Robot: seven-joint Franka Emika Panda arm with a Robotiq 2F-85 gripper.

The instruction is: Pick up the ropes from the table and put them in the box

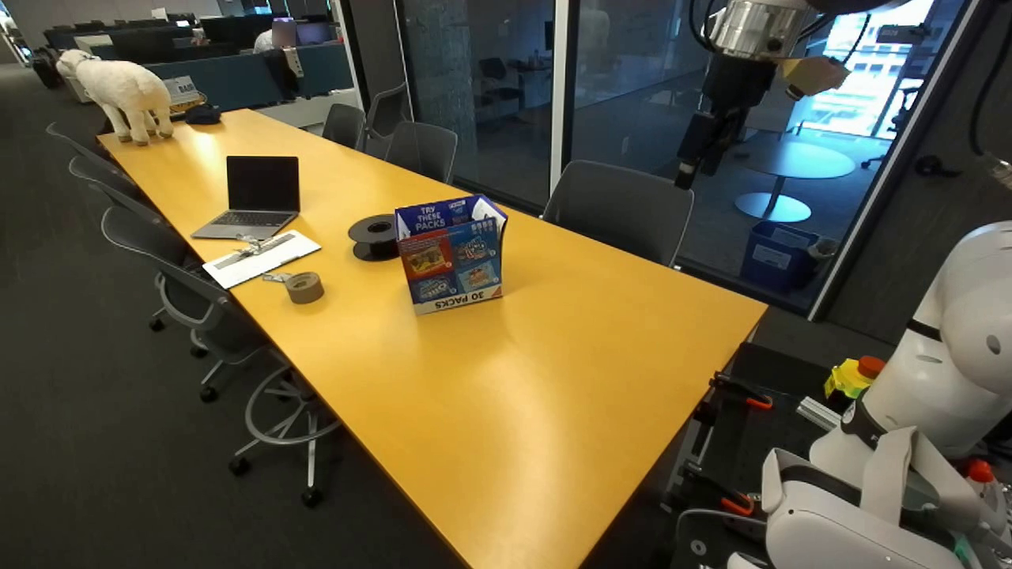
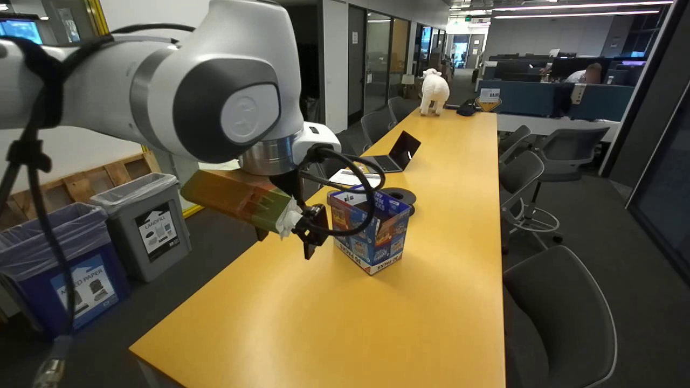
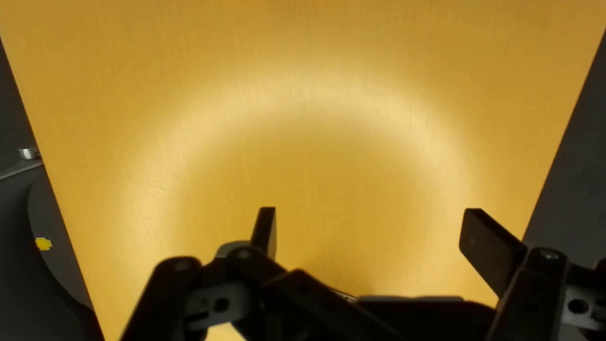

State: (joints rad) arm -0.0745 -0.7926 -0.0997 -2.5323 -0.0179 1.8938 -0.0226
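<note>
Ropes cannot be made out in any view; whether some lie inside the box (its bottom is hidden) cannot be told, nor can their direction or long axis. The gripper, jaws wide apart around nothing, hangs higher than the box and nearer the robot base; reaching the box likely means moving outward and down.

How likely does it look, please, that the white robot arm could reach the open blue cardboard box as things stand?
Probably yes: the black two-fingered hand hangs open above the long yellow table, and nothing visible stands between it and the box.
</note>
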